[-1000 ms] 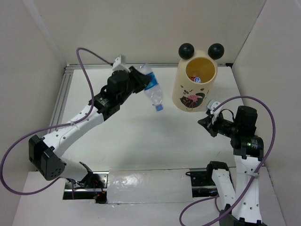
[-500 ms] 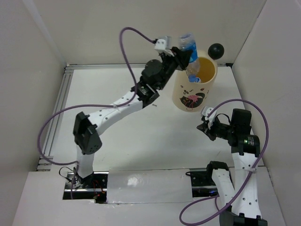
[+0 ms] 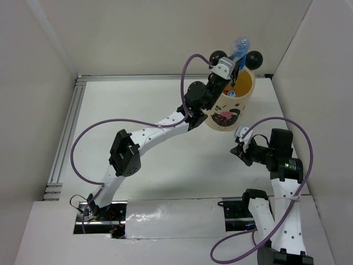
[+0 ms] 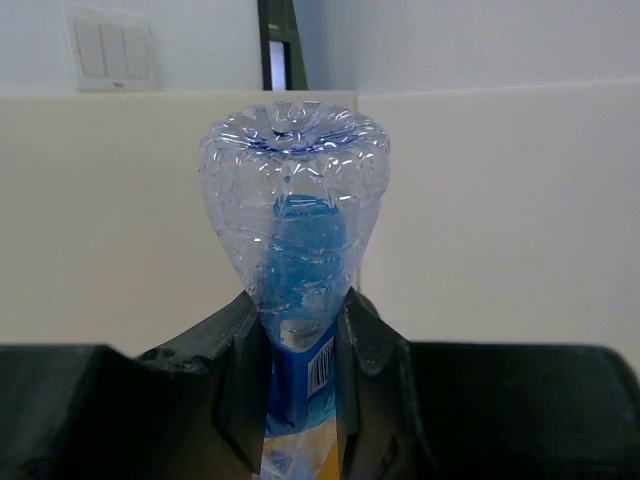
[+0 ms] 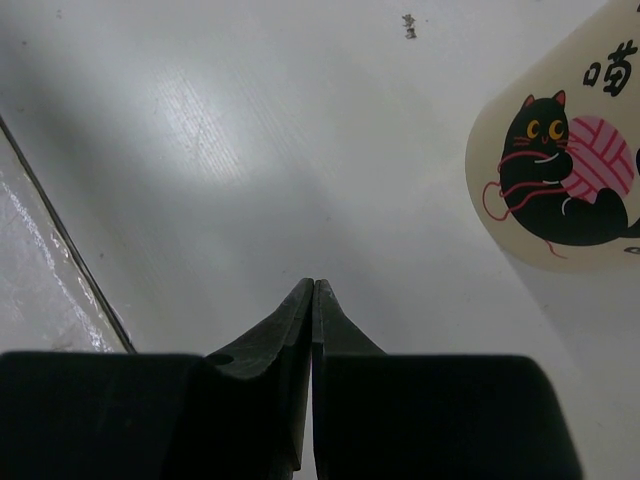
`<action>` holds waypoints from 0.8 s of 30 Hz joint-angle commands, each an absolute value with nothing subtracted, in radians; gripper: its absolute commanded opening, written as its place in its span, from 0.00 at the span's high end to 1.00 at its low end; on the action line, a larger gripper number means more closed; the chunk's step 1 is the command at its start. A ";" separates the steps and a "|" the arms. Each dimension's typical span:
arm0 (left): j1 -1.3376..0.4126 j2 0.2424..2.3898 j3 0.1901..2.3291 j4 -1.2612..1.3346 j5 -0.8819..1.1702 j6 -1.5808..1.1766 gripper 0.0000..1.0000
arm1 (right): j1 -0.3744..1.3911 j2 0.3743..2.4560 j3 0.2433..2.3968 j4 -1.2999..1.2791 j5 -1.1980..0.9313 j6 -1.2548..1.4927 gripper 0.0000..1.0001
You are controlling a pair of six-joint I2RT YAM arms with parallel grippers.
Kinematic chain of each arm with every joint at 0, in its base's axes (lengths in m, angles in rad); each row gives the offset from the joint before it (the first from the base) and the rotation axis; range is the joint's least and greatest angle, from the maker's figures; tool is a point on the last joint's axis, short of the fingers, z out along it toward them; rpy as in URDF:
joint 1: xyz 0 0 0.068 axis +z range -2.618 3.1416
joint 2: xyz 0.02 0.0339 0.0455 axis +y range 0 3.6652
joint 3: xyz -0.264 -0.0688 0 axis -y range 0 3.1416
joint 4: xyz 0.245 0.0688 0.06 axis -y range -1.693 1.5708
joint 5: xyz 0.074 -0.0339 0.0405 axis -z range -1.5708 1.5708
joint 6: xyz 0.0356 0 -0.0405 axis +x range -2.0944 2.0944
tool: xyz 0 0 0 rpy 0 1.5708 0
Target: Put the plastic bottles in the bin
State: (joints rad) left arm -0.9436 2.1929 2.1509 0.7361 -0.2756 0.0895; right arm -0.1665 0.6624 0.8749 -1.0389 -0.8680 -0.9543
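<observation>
Now left jaws clamp a bottle (image 3: 239, 47) above the bin (image 3: 242, 107), right jaws together; released off-centre, it could bounce out.

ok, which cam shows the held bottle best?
Left wrist: the bottle is close and centred, base up, clamped at its blue label by the left gripper. Top external shows only its base above the bin. Right wrist misses it.
</observation>
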 commanded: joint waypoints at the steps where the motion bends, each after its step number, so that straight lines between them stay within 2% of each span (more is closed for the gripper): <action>1: -0.957 2.252 2.180 0.916 -0.279 0.302 0.77 | -0.172 0.653 0.874 -1.026 -0.870 -0.950 0.92; 11: -0.957 2.315 2.161 0.934 -0.279 0.334 0.62 | -0.172 0.672 0.874 -1.008 -0.861 -0.931 0.90; 12: -0.957 2.315 2.152 0.934 -0.279 0.334 0.47 | -0.172 0.672 0.874 -1.008 -0.861 -0.922 0.90; 14: -0.957 2.315 2.152 0.934 -0.279 0.334 0.38 | -0.172 0.672 0.874 -1.008 -0.861 -0.922 0.90; 15: -0.957 2.315 2.143 0.934 -0.279 0.325 0.28 | -0.172 0.672 0.874 -1.008 -0.861 -0.922 0.89; 19: -0.957 2.292 2.134 0.934 -0.258 0.315 0.07 | -0.172 0.672 0.865 -0.999 -0.861 -0.922 0.82; 22: -0.985 2.257 2.109 0.949 -0.267 0.327 0.00 | -0.172 0.672 0.865 -0.999 -0.861 -0.922 0.77; 24: -1.008 2.214 2.089 0.960 -0.278 0.345 0.00 | -0.172 0.672 0.865 -0.999 -0.861 -0.922 0.72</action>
State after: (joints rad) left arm -0.9627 2.3077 2.1117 0.8471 -0.2802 0.3145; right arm -0.1665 0.6704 0.8742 -1.0325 -0.8543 -0.9283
